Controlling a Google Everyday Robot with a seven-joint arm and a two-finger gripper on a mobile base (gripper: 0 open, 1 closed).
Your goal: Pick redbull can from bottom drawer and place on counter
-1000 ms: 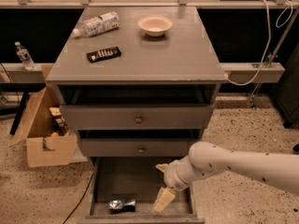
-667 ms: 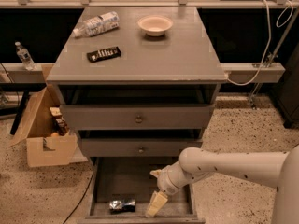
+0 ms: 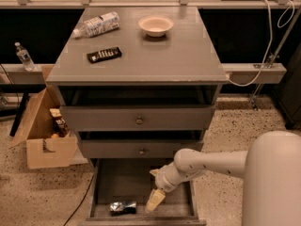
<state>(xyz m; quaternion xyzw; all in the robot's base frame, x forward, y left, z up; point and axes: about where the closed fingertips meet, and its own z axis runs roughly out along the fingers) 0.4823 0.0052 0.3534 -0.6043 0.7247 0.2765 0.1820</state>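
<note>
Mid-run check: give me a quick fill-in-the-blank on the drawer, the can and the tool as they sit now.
1. The bottom drawer stands ___.
2. The redbull can lies on its ___ near the drawer's front.
3. In the picture, the tool hangs over the drawer floor just ___ of the can.
4. The counter holds ___ things: a plastic bottle, a black bar packet and a bowl.
Missing words: open; side; right; three.

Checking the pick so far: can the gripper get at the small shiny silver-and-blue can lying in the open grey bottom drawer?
Probably yes. The gripper hangs inside the grey bottom drawer, close beside the silver-and-blue can, with only bare floor between them and nothing covering the can.
</note>
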